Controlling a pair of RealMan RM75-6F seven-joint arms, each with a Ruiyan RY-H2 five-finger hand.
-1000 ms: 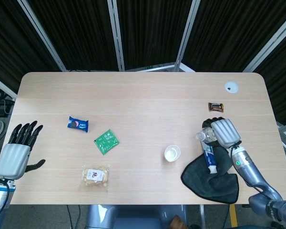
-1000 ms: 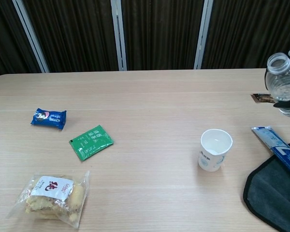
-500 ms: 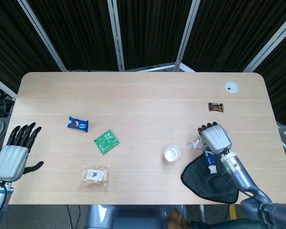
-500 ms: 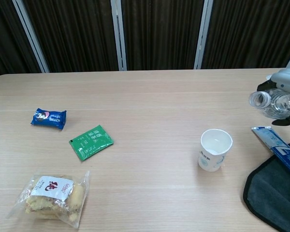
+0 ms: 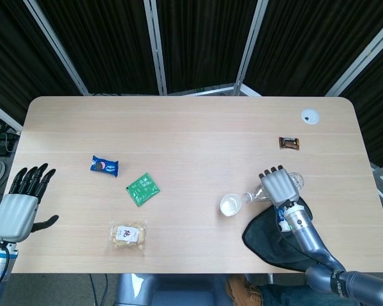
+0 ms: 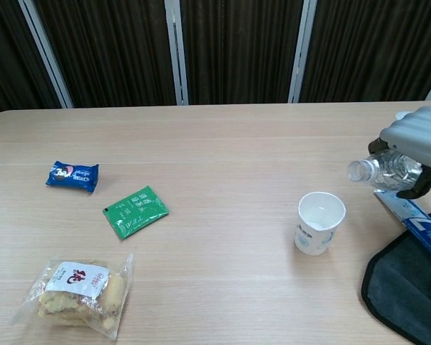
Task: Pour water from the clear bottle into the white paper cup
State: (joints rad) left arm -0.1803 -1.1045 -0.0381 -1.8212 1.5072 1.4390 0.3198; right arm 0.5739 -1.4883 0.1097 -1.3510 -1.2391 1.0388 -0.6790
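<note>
My right hand (image 5: pixel 279 186) (image 6: pixel 416 138) grips the clear bottle (image 6: pixel 384 168) (image 5: pixel 255 194), which lies tilted almost level with its open mouth pointing left. The mouth hangs just right of and above the white paper cup (image 6: pixel 319 222) (image 5: pixel 230 205), which stands upright on the table. No stream of water shows between them. My left hand (image 5: pixel 20 201) rests open at the table's left edge, fingers spread, far from both objects; the chest view does not show it.
A dark cloth (image 6: pixel 411 293) (image 5: pixel 268 239) and a blue-white tube (image 6: pixel 416 223) lie under my right arm. Left of the cup are a green packet (image 6: pixel 134 210), a blue snack pack (image 6: pixel 72 175) and a cookie bag (image 6: pixel 75 290). A brown wrapper (image 5: pixel 289 143) lies farther back.
My right hand has carried the bottle left toward the cup and tipped it from upright to nearly level. The left hand has stayed put.
</note>
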